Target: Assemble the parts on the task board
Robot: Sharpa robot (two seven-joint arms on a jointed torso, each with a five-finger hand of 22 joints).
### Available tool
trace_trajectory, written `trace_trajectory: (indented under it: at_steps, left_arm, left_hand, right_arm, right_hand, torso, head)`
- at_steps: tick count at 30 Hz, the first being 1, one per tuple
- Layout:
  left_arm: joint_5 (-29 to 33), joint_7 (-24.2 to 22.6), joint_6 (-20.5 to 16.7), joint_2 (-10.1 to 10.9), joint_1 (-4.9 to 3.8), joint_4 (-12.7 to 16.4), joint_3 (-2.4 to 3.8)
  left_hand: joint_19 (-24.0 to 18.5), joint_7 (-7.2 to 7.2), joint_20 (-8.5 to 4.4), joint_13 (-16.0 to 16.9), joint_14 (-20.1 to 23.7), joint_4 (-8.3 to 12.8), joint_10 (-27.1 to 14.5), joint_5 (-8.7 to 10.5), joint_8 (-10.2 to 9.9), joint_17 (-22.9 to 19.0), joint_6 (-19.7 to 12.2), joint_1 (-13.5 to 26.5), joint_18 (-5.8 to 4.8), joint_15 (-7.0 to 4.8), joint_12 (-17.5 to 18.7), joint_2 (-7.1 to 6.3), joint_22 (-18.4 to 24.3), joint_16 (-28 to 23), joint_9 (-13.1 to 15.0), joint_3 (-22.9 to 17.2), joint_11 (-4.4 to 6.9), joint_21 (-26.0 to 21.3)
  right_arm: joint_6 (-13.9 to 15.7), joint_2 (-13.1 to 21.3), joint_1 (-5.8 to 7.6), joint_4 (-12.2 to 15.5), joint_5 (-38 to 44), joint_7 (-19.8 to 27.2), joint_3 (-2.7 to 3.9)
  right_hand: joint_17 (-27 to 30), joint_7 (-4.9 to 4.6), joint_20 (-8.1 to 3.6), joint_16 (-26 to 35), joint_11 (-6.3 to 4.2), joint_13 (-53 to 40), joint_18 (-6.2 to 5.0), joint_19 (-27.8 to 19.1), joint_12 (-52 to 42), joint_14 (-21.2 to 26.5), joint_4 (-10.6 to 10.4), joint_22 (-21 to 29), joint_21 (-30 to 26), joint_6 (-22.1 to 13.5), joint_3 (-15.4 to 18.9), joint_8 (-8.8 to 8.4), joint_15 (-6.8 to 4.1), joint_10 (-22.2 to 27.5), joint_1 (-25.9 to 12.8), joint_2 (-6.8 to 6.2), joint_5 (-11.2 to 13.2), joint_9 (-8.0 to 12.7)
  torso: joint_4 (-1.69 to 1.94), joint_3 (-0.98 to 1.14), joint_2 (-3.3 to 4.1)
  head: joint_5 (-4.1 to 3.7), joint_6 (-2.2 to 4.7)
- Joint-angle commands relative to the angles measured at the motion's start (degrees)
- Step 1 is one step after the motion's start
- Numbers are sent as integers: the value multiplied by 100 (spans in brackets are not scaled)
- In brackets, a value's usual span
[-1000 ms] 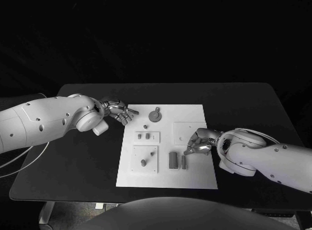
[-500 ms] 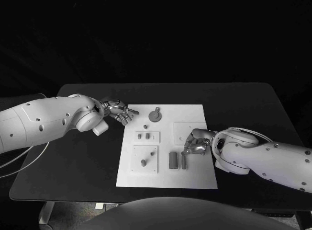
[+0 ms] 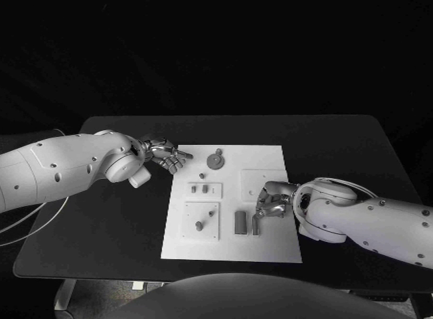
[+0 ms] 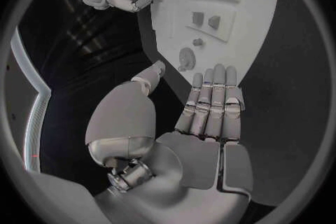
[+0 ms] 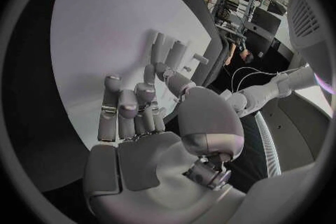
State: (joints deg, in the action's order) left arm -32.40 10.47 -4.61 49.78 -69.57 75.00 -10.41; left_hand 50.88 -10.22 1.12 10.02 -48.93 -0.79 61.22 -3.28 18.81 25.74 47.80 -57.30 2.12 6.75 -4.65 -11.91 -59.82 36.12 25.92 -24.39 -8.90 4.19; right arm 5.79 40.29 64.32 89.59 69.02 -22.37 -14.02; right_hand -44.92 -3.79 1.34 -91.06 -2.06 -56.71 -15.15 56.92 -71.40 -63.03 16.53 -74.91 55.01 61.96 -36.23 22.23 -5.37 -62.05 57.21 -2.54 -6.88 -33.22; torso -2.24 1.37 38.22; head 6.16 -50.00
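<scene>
I see my right hand (image 3: pixel 274 201) over the white rectangular task board (image 3: pixel 274 157) beside two upright grey blocks (image 3: pixel 245 222), fingers curled and apparently empty, my left hand (image 3: pixel 165 154) flat-open at its far corner.

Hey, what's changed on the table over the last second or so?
The right hand moved only slightly over the task board, staying by the two upright bars. It holds nothing. The left hand stayed open at the board's far left corner, and the parts did not move.

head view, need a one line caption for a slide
Right hand reaches over the white rectangular task board beside two upright grey bar parts, while the left hand hovers open at its far corner.
</scene>
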Motion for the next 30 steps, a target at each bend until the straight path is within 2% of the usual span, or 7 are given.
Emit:
trace_trajectory:
  at_steps: [1, 5, 14, 30]
  left_arm:
    - [-7, -14, 61, -10, -15, 14, 1]
    - [-7, -13, 66, -10, -15, 11, 1]
    - [-7, -9, 70, -8, -15, 9, 0]
    - [-7, -9, 77, -10, -15, 7, -1]
  left_hand:
    - [-10, -13, -13, -10, -18, -34, 0, 11, -27, 7, -7, -47, 115, -10, 23, 7, 10, -31, -10, 12, -39, -14]
    - [-10, -13, -14, -10, -19, -36, -1, 11, -27, 8, -7, -50, 116, -11, 24, 7, 10, -32, -10, 13, -39, -14]
    - [-11, -13, -14, -10, -19, -41, -1, 11, -28, 10, -8, -55, 116, -11, 25, 9, 11, -33, -10, 15, -39, -14]
    - [-11, -13, -14, -11, -19, -52, -2, 11, -28, 14, -8, -65, 116, -11, 26, 9, 12, -36, -11, 23, -40, -15]
  right_arm:
    - [-111, -34, -19, -10, 85, 116, -5]
    - [-98, -71, -40, -47, 139, 134, -5]
    - [-6, -98, -62, -94, 414, 61, -5]
    - [-248, -205, -95, -171, 686, -59, -13]
  right_hand:
    - [8, 9, 9, -13, -36, 8, 15, 12, 13, -33, 18, -87, 25, 8, -16, 3, 7, -5, 70, 12, 6, 0]
    - [8, 7, 7, -16, -36, 8, 15, 15, 15, -39, 18, -86, 26, 7, -18, 5, 9, -10, 117, 63, 6, -12]
    - [7, 7, 5, -20, -36, 7, 15, 22, 14, -45, 17, -87, 30, 13, -10, 10, 11, -16, 139, 91, 8, -23]
    - [3, 21, -2, -36, -50, 1, 15, 42, -2, -71, 23, -90, 43, 46, 4, 27, 9, -49, 170, 104, 6, -44]
  torso:
    - [1, 3, 0]
    - [2, 1, 1]
    - [3, 0, 0]
    - [1, 0, 0]
  head:
    - [-1, 0]
    - [-2, 0]
    - [5, 0]
    - [-2, 0]
